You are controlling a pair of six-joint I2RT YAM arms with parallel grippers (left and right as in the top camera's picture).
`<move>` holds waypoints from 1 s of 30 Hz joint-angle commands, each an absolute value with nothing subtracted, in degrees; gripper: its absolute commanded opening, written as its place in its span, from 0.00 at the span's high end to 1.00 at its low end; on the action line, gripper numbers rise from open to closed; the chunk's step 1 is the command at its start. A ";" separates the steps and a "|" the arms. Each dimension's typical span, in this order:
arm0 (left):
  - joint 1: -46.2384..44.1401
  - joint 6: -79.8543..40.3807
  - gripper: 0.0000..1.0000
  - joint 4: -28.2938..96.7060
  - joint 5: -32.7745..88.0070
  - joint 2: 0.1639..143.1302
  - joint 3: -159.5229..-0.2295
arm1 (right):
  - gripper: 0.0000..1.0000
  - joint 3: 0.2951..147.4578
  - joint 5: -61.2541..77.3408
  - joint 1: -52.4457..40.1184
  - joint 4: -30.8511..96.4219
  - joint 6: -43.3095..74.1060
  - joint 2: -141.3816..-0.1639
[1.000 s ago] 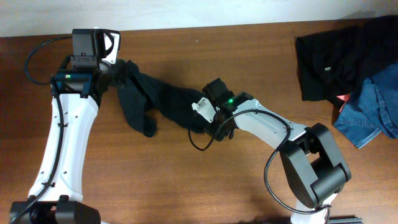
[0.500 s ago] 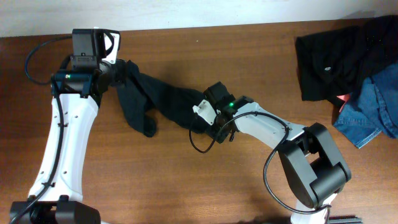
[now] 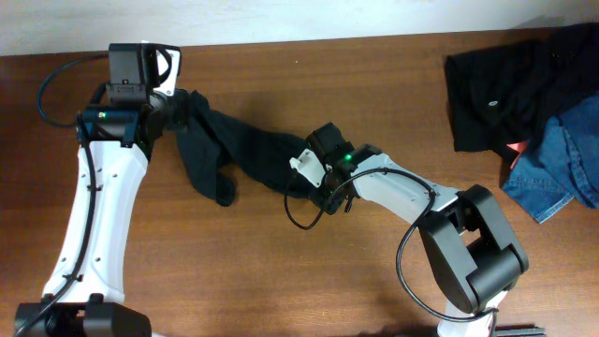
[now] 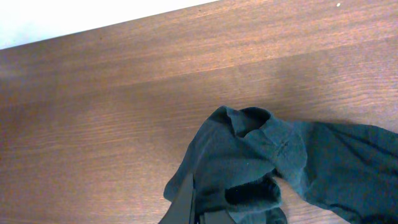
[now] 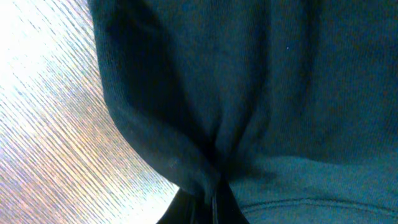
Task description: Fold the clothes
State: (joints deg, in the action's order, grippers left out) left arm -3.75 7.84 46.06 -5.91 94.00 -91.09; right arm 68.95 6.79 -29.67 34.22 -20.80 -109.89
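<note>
Only the right gripper (image 3: 299,187) has moved, edging a touch into the shirt (image 3: 234,150) and pinching closed on its near end; all else sits as it was. Over on the left, the left gripper (image 3: 180,110) is shut and empty above the shirt's other end, with fabric bunched beyond its fingertips in the wrist view. Between the two, the shirt stretches across the table (image 3: 374,84) as a twisted dark rope, one lobe sagging toward the robot. The right gripper's jaws are together, with folds gathered into them. My worry is that the right grip looks like bunched layers rather than a clean edge, so pulling could tighten the twist or let the thin cloth slip free. Far right, a pile (image 3: 524,84) of other clothes lies well apart.
</note>
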 commanded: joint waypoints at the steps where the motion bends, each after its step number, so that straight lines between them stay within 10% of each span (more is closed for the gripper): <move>1: -3.70 7.33 1.00 45.89 -5.34 93.06 -91.98 | 0.96 71.24 6.90 -29.54 35.27 -20.56 -109.71; 30: -3.70 7.33 1.00 45.91 -5.34 93.06 -91.98 | 0.96 87.70 6.92 -28.77 50.22 -20.49 -108.97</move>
